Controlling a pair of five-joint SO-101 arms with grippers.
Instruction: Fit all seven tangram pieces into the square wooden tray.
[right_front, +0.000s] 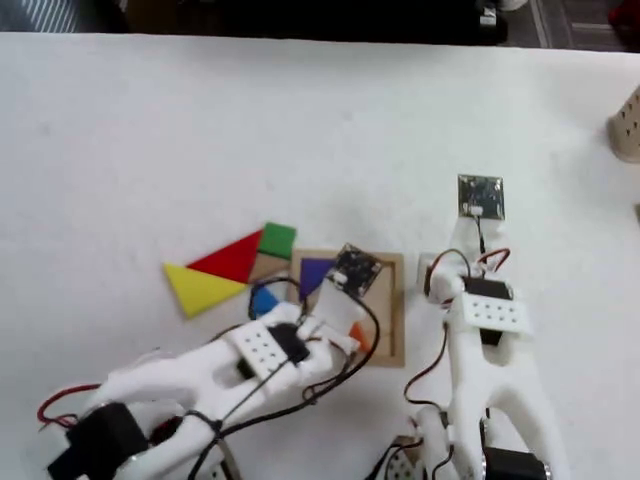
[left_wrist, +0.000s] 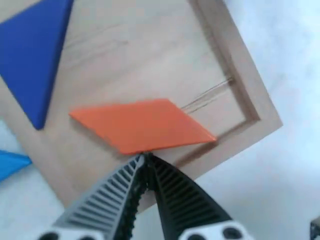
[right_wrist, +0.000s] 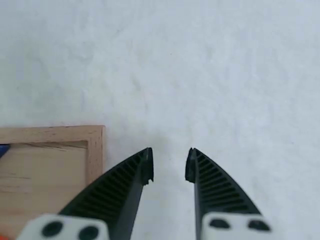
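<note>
Two pieces lie inside the wooden tray (right_front: 400, 310): a dark blue triangle (right_front: 315, 272) toward its far side and an orange parallelogram (left_wrist: 142, 125) near one of its near corners. The tray sits close to the desk's (right_front: 300, 120) near edge, about midway along it. Just outside the tray, on its left, lie a light blue piece (right_front: 263, 300), a green square (right_front: 277, 240), a red triangle (right_front: 230, 258) and a yellow triangle (right_front: 200, 288), the last three touching or nearly so.

The left claw (left_wrist: 146, 161) has its fingers together, tips meeting right at the parallelogram's long edge. Whether they pinch that edge or merely press on it I cannot tell. One sharp end of the piece lies just beside the tray's rim (left_wrist: 237, 60). The right claw (right_wrist: 169, 162) hangs with its fingers apart and holding nothing, over bare desk just beside the tray's right rim (right_wrist: 95, 150).

The likely trouble is the nudge itself. The piece is thin and flat, so closed tips could ride over it rather than move it. Pushed slantwise, its point could wedge in the corner. The tray looks loose on the desk, so a firm shove could slide it. The left arm's cable hangs over the tray and might snag the dark blue triangle.
</note>
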